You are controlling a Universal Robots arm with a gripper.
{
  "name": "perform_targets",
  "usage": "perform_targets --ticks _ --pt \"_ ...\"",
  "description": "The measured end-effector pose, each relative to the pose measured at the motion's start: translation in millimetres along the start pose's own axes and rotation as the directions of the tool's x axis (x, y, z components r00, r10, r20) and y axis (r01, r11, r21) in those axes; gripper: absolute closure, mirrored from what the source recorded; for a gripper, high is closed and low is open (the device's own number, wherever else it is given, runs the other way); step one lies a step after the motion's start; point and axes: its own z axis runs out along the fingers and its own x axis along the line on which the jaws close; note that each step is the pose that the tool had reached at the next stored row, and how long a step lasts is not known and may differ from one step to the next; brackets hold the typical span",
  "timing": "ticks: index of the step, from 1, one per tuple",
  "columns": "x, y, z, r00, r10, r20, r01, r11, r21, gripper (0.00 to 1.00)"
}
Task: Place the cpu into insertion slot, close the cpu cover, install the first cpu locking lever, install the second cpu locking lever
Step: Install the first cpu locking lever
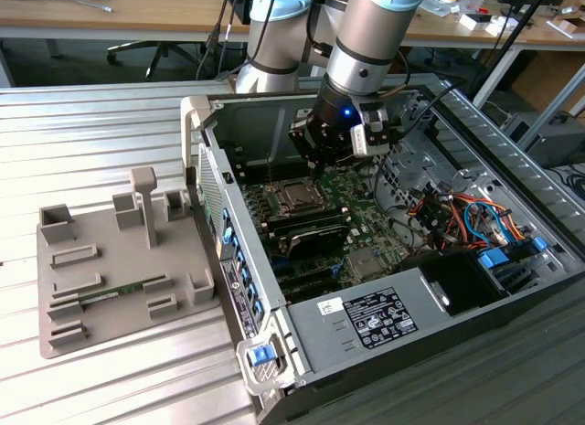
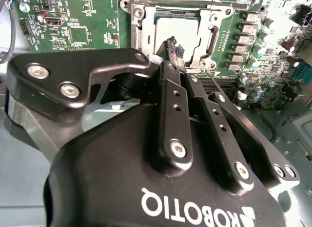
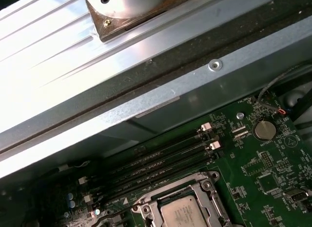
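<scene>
Nearest in the exterior view was the open PC case [image 1: 233, 260], sitting on a ribbed metal surface [image 1: 91, 388]. A grey fixture tray [image 1: 110, 260] lay beside it on the exterior view's left. Further in was the green motherboard [image 1: 366, 226].

In the second wrist view the cpu [image 2: 178, 31] was already lying flat in the insertion slot [image 2: 138, 29], so step one looked done. The cpu cover [image 2: 210, 34] seemed to be folded down around the chip as well, though I wouldn't swear it was fully flat.

The gripper [image 2: 175, 49] hung just over the near corner of the slot, jaws pinched together. I couldn't see anything caught between them. Clear of the tips, a thin wire lever [image 2: 214, 83] ran off at a slant from the next corner along. My guess was that it wasn't hooked down yet. I couldn't pick out the other lever at all, so both lever steps looked like what was left.

Beyond the slot in the first wrist view were the long memory slots [image 3: 161, 161] and then the case wall [image 3: 161, 105]. Far back in the exterior view were wooden desks [image 1: 110, 18].
</scene>
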Motion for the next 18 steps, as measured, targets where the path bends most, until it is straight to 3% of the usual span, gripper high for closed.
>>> perform_targets --ticks 18 --pt "0.0 0.0 0.0 0.9997 -0.024 0.0007 0.024 0.9997 0.0007 0.90"
